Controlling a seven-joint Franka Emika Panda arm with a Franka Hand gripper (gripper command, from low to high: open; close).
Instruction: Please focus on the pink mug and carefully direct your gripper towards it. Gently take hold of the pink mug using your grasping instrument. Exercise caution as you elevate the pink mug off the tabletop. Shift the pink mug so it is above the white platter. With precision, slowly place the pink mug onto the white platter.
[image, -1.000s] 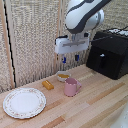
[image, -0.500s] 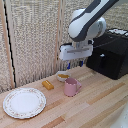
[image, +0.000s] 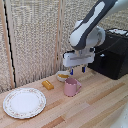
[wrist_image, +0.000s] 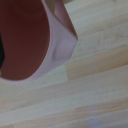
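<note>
Obstacles: white bowl (image: 62, 76) behind pink mug (image: 71, 87) | yellow block (image: 47, 85) beside

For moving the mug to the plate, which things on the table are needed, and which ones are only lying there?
Needed:
- pink mug, standing on the table
- white platter, toward the exterior view's left
- tool, above the mug

Only lying there:
- small white bowl, behind the mug
- yellow block, beside the bowl
- black box, at the exterior view's right
</note>
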